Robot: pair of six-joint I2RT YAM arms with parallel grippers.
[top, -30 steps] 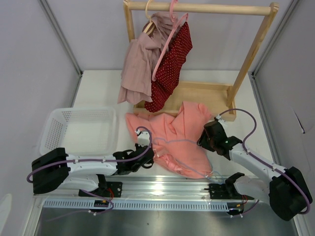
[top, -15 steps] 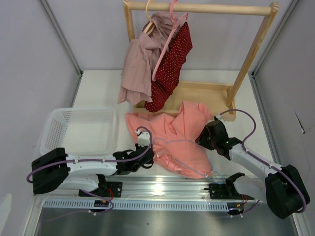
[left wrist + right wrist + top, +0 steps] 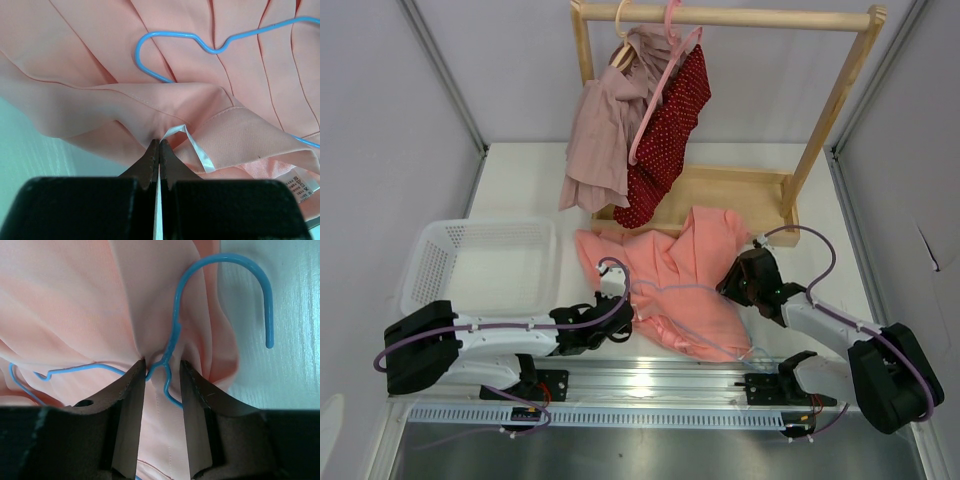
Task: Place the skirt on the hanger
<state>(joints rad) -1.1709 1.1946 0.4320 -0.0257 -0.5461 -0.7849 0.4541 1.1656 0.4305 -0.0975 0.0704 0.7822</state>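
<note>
The right gripper (image 3: 162, 371), jaws spread astride the hanger (image 3: 270, 315) neck, may nip the skirt (image 3: 75, 300) too; the left gripper (image 3: 159, 146), pressed together on the skirt's edge, could slip.

Desk (image 3: 520, 185): white, flat, matte; is carrying three items.
1. White perforated plastic basket (image 3: 432, 268), rectangular, is sitting at the left, toward the near edge.
2. Pale wooden rack base (image 3: 730, 200), a rectangular frame, is standing at the back, right of centre.
3. Salmon-pink pleated fabric skirt (image 3: 685, 275) is lying rumpled at the centre, right of the basket, its far edge reaching over the frame's front bar.
</note>
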